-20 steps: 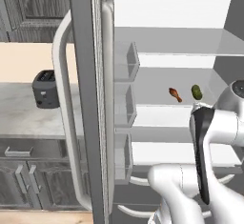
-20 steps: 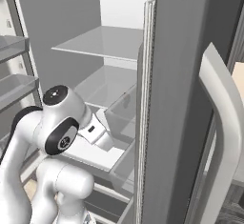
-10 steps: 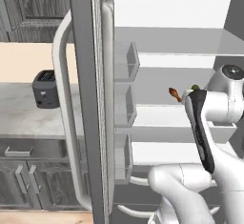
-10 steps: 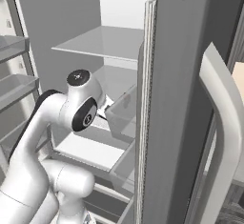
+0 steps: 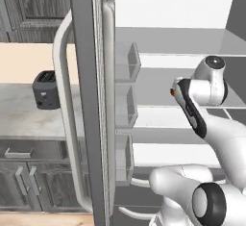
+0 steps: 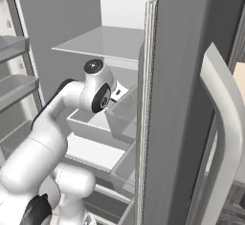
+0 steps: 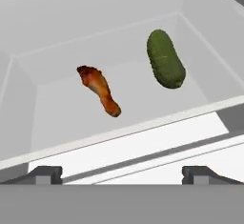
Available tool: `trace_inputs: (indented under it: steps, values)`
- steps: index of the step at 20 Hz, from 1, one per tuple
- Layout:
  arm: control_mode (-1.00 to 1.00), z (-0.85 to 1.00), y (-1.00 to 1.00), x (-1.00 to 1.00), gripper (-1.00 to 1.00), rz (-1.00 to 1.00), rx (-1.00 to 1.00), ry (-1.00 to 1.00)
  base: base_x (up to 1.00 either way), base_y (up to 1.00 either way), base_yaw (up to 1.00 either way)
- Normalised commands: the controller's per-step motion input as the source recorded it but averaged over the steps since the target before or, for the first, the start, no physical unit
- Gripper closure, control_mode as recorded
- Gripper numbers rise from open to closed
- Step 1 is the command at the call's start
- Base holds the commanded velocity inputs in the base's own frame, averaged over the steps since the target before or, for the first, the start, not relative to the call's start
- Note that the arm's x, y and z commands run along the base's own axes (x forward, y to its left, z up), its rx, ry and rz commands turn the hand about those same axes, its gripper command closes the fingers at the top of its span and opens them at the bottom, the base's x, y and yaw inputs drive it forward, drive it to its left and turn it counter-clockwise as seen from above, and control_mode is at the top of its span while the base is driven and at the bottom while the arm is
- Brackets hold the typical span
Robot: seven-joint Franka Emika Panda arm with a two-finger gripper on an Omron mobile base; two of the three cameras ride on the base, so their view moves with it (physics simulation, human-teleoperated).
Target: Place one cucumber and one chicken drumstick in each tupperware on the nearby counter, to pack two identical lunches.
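So the claw (image 7: pixel 122 174) is spread wide with nothing in it, the two dark fingertips (image 7: pixel 45 174) sitting far apart at the bottom of the hand view. It's hanging inside the open fridge (image 6: pixel 72 23), looking down over the front lip of a white shelf (image 7: pixel 62 113).

Straight ahead of the claw, roughly between the fingertips but a bit toward the left one, is the chicken drumstick (image 7: pixel 99 90), browned and orange, lying flat on the shelf floor with its thick end pointing away from the claw and the thin end toward it. Further ahead and off toward the right fingertip is the cucumber (image 7: pixel 165 59), a stubby dark green one, also lying flat. The two are apart, not touching each other, and neither touches the claw.

In the left base view the white arm (image 5: pixel 211 124) bends in toward the shelves, with a tiny bit of orange just visible at the edge of the hand. The fridge door (image 5: pixel 89 100) stands open to the left of the arm, with its long curved handle (image 5: pixel 65 109).

Way off past the door is the counter (image 5: pixel 24 119), pale marbled top over dark cabinets, with a black toaster (image 5: pixel 47 90) standing on it. Can't see any tupperware from here.
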Motion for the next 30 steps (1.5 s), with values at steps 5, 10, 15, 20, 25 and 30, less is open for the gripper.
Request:
trace_inputs:
  steps: [5, 10, 15, 20, 25, 30]
  values:
    - [-1.0, -0.11, -0.08, 0.72, -1.0, 0.03, 0.0, -0.01, 0.0, 0.0, 0.0]
    - [-1.0, -0.42, -0.02, 0.31, -1.0, 0.29, 0.0, 0.0, 0.0, 0.0, 0.0]
    - [-1.0, -0.24, -0.02, 0.27, -1.0, 0.25, -0.04, 0.0, 0.0, 0.0, 0.0]
    - [-1.0, 0.0, 0.0, 0.61, -1.0, 0.0, -0.01, 0.0, 0.0, 0.0, 0.0]
    - [-1.0, -0.07, -0.02, 0.56, -1.0, 0.0, -0.03, 0.01, 0.0, 0.0, 0.0]
    - [-1.0, -0.31, -0.09, 0.21, -1.0, -0.02, -0.06, 0.02, 0.0, 0.0, 0.0]
